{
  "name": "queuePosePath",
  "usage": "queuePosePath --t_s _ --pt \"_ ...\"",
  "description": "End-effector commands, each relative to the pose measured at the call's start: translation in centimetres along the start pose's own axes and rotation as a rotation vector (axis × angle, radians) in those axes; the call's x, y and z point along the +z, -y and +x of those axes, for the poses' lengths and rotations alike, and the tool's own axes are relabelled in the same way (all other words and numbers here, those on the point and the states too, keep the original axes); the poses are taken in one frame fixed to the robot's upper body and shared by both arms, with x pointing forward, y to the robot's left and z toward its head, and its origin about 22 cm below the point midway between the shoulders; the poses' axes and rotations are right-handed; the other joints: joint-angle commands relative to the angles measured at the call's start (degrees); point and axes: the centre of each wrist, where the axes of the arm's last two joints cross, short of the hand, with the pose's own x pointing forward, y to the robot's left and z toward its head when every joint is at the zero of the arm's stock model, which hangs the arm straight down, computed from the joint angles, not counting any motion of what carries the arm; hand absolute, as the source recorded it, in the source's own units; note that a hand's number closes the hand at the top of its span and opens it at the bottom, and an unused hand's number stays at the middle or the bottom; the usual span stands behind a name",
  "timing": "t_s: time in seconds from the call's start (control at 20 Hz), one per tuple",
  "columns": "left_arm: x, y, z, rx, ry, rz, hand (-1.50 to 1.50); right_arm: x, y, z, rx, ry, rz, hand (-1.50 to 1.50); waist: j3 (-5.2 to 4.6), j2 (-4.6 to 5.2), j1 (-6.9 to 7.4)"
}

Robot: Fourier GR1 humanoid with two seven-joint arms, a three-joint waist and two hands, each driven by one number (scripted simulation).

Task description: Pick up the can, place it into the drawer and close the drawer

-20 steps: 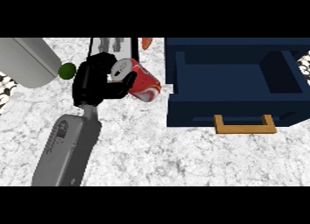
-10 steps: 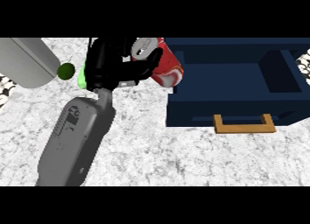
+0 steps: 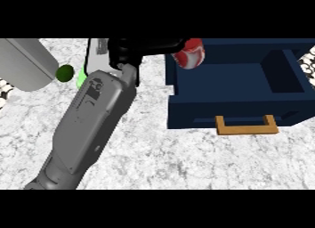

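So the robot's left hand (image 3: pixel 142 50) is doing the work right now, coming up from the lower left on its long grey forearm (image 3: pixel 94 116), which is lying diagonally across the marbled white counter (image 3: pixel 186 160). The black fingers are curling round the red can (image 3: pixel 190 54) and holding it at the hand's right side. The can has white markings, it's tilting a bit, and it's hanging right over the left wall of the open navy blue drawer (image 3: pixel 206 113), up near the drawer's far left corner, so partly over the inside already. I can't tell whether it's touching the wall or floating just above it. The drawer is sitting pulled out, with a tan handle (image 3: pixel 247 126) on its front panel. Left of the forearm a small dark green round thing (image 3: pixel 65 72) is sitting on the counter, with a brighter green bit (image 3: pixel 81 80) peeking out just beside the wrist. A big pale grey rounded object (image 3: pixel 19 62) is filling the top left corner, no idea what it is. The right hand isn't showing up anywhere.
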Motion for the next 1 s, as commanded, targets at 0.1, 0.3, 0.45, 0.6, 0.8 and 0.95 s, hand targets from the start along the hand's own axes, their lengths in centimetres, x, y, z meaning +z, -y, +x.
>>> queuePosePath --t_s 0.1,0.3,0.45,0.6,0.8,0.95 --pt "-1.4 3.2 -0.2 -0.022 -0.003 0.014 1.50 -0.8 0.3 0.9 0.016 0.016 0.001 -1.50 -0.01 0.15 -0.65" --pt "-2.7 4.7 1.9 -0.036 -0.019 -0.020 1.50 -0.2 -0.6 0.2 -0.008 -0.003 -0.012 -1.50 0.00 0.08 -0.38" --pt "-3.1 5.8 1.7 -0.035 -0.018 0.008 1.50 -0.6 0.5 -0.1 -0.002 0.016 0.005 -1.50 0.02 0.22 -1.08" --pt "-3.2 6.6 0.8 -0.046 -0.018 0.001 1.50 -1.8 -0.7 -0.7 -0.024 0.016 0.018 -1.50 0.04 0.53 -1.88" --pt "-3.3 6.8 0.0 -0.046 -0.032 -0.009 1.50 -2.4 -1.0 0.0 0.005 0.020 0.021 -1.50 0.03 0.51 -1.56" --pt "-3.1 8.7 1.3 -0.063 -0.036 -0.010 1.50 -3.4 -2.1 1.0 0.005 0.029 0.014 -1.50 0.02 0.49 -1.58"
